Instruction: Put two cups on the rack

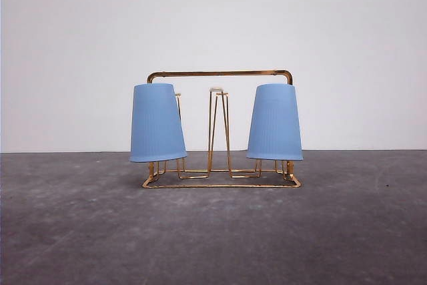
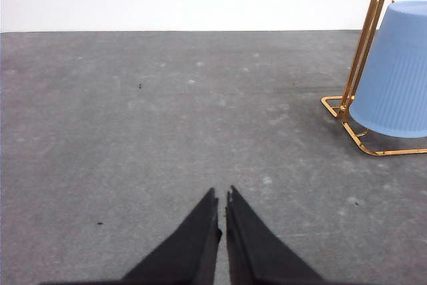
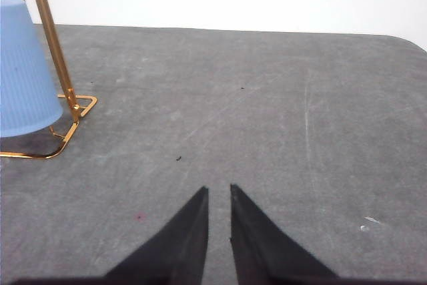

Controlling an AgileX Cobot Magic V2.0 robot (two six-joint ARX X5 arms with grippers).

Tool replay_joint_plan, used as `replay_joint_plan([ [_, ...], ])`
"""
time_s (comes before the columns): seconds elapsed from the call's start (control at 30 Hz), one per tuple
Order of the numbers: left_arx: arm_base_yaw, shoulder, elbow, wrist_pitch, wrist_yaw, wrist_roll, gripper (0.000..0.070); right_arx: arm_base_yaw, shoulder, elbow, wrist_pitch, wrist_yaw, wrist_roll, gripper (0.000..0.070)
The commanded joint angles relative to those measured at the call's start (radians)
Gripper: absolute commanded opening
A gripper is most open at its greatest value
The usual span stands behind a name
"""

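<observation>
We see both light blue ribbed tumblers already hanging mouth-down on the gold wire rack point(image 1: 220, 131). The left cup point(image 1: 157, 123) sits over a prong at the rack's left end and leans a little outward, its rim just above the base wire. The right cup point(image 1: 275, 123) sits over a prong at the right end and hangs closer to upright. Between them the middle hairpin prongs point(image 1: 218, 131) with their whitish tips stand bare. The rack rests on the grey table point(image 1: 213, 231), well ahead of both arms.

Our left gripper point(image 2: 222, 199) hangs low over bare tabletop with its black fingers drawn almost together and nothing between them; the rack's left corner and its cup lie off to one side. Our right gripper point(image 3: 219, 191) is likewise empty, its fingers set narrowly apart with a thin slot of table showing between.

We judge the task to be finished, or as good as. The tumblers look like thin plastic: light, fairly stiff, and a little slick despite the fine ribbing. If one needed reseating, we would take it around the mid-wall, squeezing gently so the wall does not buckle, and lift straight up off the prong. The wire rack looks light too, so a sideways tug could drag or tip it.
</observation>
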Motion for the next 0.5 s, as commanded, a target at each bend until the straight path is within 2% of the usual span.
replay_joint_plan([
  [0.0, 0.001, 0.0, -0.014, -0.003, 0.002, 0.0, 0.0, 0.002, 0.0, -0.003, 0.011, 0.001, 0.01, 0.0059],
  [0.47, 0.001, 0.0, -0.014, -0.003, 0.002, 0.0, 0.0, 0.002, 0.0, -0.003, 0.011, 0.001, 0.01, 0.0059],
])
